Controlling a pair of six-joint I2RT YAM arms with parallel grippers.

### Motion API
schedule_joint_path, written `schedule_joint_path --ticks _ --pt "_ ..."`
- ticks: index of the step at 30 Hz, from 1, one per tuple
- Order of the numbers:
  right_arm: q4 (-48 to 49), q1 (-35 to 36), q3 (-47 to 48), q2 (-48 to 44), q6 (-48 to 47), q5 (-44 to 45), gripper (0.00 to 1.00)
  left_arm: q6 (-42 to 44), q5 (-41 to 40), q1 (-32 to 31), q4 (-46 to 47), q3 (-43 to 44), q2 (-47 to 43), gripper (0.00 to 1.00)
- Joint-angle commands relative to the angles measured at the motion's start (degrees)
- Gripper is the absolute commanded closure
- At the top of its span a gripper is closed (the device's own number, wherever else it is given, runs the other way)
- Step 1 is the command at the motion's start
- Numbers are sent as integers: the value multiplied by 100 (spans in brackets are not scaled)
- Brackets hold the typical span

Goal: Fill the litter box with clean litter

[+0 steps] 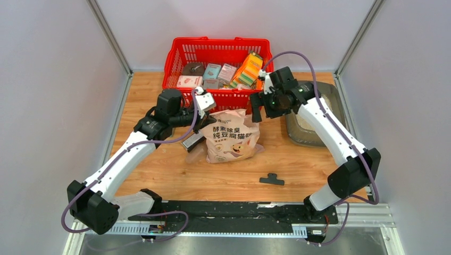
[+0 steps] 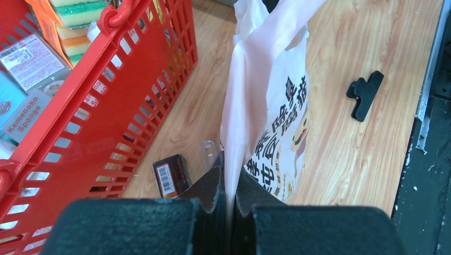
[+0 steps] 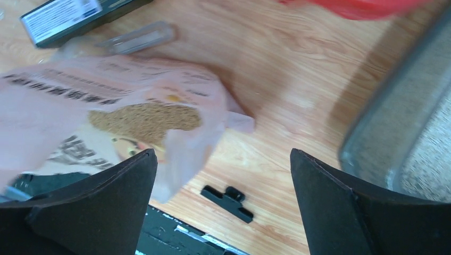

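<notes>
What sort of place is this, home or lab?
Probably a lab robot cell, not a home: plain grey panel walls enclose a wooden table, left arm and right arm are bolted to a rail at its edge, and the red basket, litter bag and litter box look staged.

We reach both arms forward and inward, with the elbows set low and out to either side. Our left arm (image 1: 125, 154) ends in the left gripper (image 2: 228, 183), its fingers pinched tight on a fold of the bag (image 2: 276, 122). Our right arm (image 1: 327, 125) carries the right gripper (image 3: 222, 154), tilted downward, its two fingers spread wide apart and gripping nothing.
</notes>
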Motion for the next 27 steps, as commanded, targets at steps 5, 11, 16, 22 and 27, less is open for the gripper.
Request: schedule_joint_path --ticks 5,11,16,22,27 --pt "-63 491 283 470 39 107 5 -121 261 39 1221 201 -405 100" --pt "-292 491 194 400 171 476 24 -34 226 39 1229 201 -467 100" --pt "-371 254 186 215 162 565 47 81 208 39 1238 332 -361 100" --pt "-161 139 -69 171 40 -384 100 142 173 39 1396 438 -168 100" --pt "147 157 465 338 -13 -500 100 327 173 39 1843 526 174 100"
